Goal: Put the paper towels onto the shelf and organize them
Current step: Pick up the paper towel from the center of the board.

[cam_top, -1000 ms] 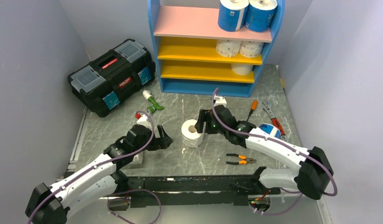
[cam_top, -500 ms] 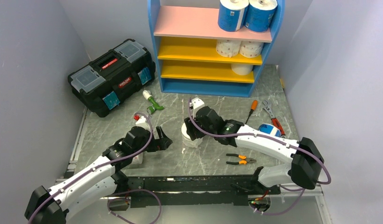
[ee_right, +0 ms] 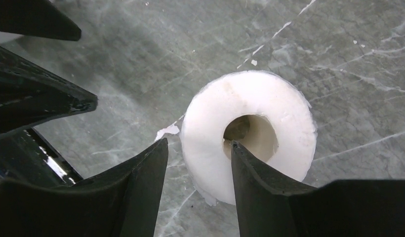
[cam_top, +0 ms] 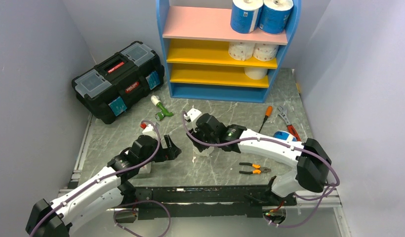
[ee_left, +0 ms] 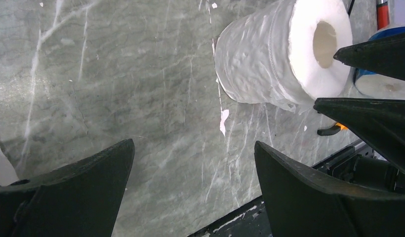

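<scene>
1. Standing upright near the middle of the grey marble tabletop (ee_right: pixel 339 59), a plain white paper towel roll (ee_right: pixel 210 113) shows its open cardboard core from above.
2. The right gripper (ee_right: pixel 199 144) hovers over the roll's wall: one finger is above the core and the other just past the outer edge. They do not pinch it yet.
3. The left gripper (ee_left: pixel 193 144) hovers just left of the roll, fingers spread wide and holding nothing.
4. A blue-wrapped roll (cam_top: pixel 282 134) sits to the right, partly hidden by the right arm.
5. At the far edge, the shelf (cam_top: pixel 162 49) carries two blue-wrapped rolls (cam_top: pixel 246 15) on the right end of its pink top board. Two dotted white rolls (cam_top: pixel 241 50) are on the upper yellow board and one white roll (cam_top: pixel 255 72) on the lower.
6. A black toolbox (cam_top: pixel 116 81) sits far left. An orange-handled screwdriver (cam_top: pixel 266 116) and a wrench (cam_top: pixel 288 123) lie right, and pliers (cam_top: pixel 254 169) lie near.
</scene>
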### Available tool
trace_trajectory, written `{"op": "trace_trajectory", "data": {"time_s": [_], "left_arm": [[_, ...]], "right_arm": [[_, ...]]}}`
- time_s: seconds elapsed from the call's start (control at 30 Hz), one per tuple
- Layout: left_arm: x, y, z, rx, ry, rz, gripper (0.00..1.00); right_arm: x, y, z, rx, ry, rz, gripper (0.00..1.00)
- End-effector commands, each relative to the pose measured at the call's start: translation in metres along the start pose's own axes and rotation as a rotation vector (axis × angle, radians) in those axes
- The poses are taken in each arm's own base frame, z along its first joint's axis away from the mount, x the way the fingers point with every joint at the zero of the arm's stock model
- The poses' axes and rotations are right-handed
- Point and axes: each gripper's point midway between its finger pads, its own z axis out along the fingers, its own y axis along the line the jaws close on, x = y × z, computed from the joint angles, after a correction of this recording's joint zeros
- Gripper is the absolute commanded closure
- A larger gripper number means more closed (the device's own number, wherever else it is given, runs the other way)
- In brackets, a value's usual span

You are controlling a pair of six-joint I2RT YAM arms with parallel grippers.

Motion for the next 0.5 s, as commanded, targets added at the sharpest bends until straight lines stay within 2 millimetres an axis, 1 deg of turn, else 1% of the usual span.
{"op": "trace_trajectory", "data": {"time_s": [0.0, 0.17, 0.47], "left_arm": [[-0.005, -0.003, 0.001, 0.005, -0.019, -0.008, 0.02], [-0.007, -0.005, 0.001, 0.005, -0.017, -0.003, 0.02], [-0.007, -0.005, 0.001, 0.003, -0.018, -0.002, 0.02]], "right_arm": [[-0.014, -0.002, -0.001, 0.012, -0.008, -0.060, 0.48], [-0.009, -0.006, 0.009, 0.041, 0.027, -0.074, 0.48], [-0.004, -0.004, 0.015, 0.028, 0.051, -0.081, 0.48]]}}
